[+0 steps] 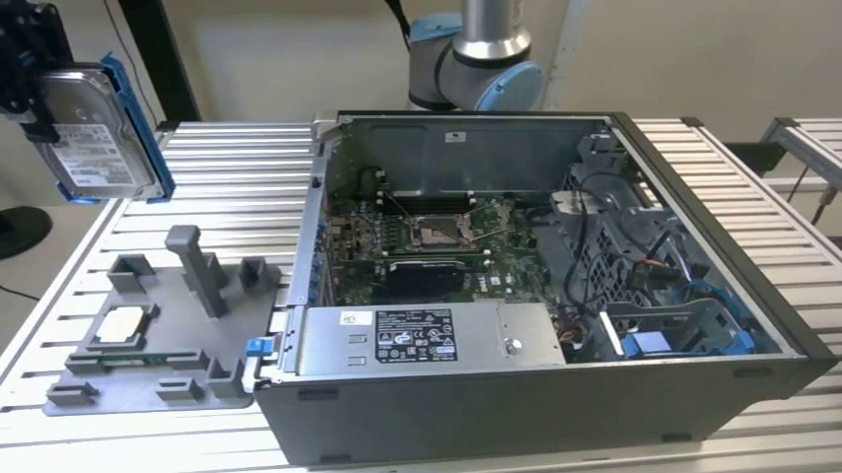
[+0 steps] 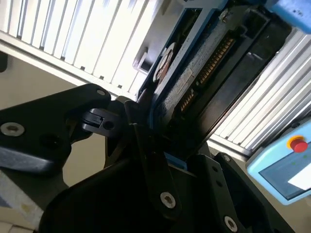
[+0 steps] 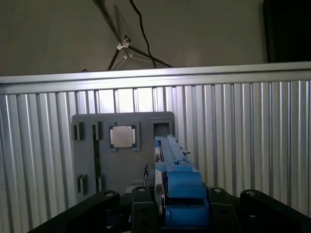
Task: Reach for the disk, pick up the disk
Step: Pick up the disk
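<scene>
The disk, silver-grey with a white label and a blue frame, hangs upright high above the table at the exterior view's upper left. My gripper is shut on its edge there. In the first wrist view the disk runs edge-on away from the black fingers, over the grey fixture plate. In the second wrist view the disk shows its circuit-board side, clamped between the fingers.
An open computer case fills the middle of the slatted table. The grey fixture plate with upright posts and a small square chip lies at the exterior view's left. A pendant with a red button shows in the second wrist view.
</scene>
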### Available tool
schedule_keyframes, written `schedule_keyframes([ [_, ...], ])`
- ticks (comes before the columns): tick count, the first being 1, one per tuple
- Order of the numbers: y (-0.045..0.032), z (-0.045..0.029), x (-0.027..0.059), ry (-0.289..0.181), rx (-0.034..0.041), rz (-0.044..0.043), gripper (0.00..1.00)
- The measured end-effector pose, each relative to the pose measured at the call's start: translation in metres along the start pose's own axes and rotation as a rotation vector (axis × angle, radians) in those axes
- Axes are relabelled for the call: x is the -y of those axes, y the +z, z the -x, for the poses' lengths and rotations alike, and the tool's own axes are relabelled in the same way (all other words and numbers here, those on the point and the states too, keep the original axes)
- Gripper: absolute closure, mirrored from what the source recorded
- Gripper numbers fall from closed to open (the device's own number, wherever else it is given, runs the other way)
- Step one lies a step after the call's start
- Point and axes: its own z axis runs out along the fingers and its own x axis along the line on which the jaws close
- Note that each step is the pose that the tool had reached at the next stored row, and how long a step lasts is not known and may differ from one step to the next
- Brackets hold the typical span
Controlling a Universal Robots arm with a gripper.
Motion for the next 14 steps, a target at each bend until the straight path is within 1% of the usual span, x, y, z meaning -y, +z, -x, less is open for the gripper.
schedule_keyframes([
  [14,-0.0341,0.0008,-0.0002,0.000,0.0000,0.0001,1.00],
])
